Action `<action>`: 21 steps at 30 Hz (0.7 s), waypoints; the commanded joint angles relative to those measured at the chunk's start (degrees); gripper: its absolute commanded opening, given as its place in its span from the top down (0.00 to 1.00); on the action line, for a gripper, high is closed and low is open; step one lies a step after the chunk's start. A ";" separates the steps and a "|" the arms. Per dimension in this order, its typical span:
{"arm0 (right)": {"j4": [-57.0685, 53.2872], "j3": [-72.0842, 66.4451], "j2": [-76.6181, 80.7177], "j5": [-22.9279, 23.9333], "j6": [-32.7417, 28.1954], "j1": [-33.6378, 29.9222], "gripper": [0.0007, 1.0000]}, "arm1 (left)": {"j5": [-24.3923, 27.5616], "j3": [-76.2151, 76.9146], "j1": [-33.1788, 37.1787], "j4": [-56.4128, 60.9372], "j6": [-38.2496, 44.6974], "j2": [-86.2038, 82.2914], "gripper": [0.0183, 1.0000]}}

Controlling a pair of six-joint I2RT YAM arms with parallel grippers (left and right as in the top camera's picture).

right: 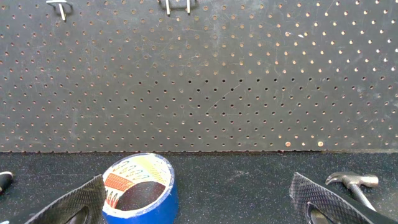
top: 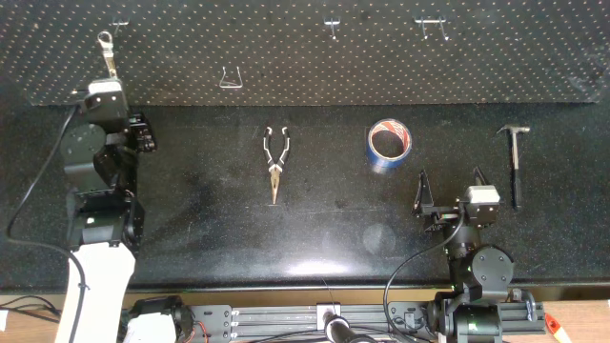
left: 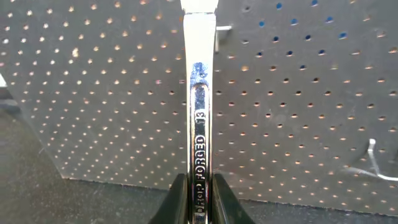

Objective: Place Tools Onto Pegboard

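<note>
Pegboard (top: 305,48) across 12 o'clock, black, dotted with holes, upright behind the table (top: 210,224). Left arm (top: 95,219) at 9 o'clock, stretched toward 10. Right arm (top: 481,262) at 5 o'clock, well above the table. Left gripper (left: 199,202) at 10 o'clock, narrow, clamped on the shank of a wrench (left: 199,93); shiny bar straight out from the fingers, far end in front of the pegboard, touching it or not: cannot tell. Right gripper (right: 199,211) at 4 o'clock, spread wide, holding nothing, facing the pegboard. Hammer (top: 516,167) at 3 o'clock, flat on the table, head toward 12, just beside the right gripper. Pliers (top: 276,164) just off the middle at 9 o'clock, flat, handles toward 12, tip toward 6. Tape (top: 389,145) at 2 o'clock, blue roll lying on the table, between pliers and hammer, near the right gripper. Hooks (top: 230,78) on the pegboard at 11 o'clock, more at 12 and 1.
</note>
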 commanded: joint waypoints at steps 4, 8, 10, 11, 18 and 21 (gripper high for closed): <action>-0.33 -0.17 -0.37 0.31 -0.81 0.35 0.04 | 0.44 2.16 1.20 0.22 0.02 2.16 0.99; -0.33 -0.17 -0.37 0.31 -0.81 0.35 0.04 | 3.13 2.16 1.20 0.20 0.04 2.71 0.99; -0.33 -0.17 -0.37 0.31 -0.81 0.35 0.04 | 3.65 2.16 1.20 0.20 0.04 3.41 0.99; -0.33 -0.17 -0.37 0.33 -0.81 0.35 0.04 | 3.63 2.16 1.20 0.20 0.04 3.98 0.99; -0.33 -0.17 -0.37 0.31 -0.81 0.35 0.03 | 3.63 2.34 1.27 0.68 0.04 7.56 0.99; -0.33 -0.17 -0.37 0.31 -0.81 0.35 0.04 | 3.61 4.74 1.27 0.96 0.04 11.61 0.99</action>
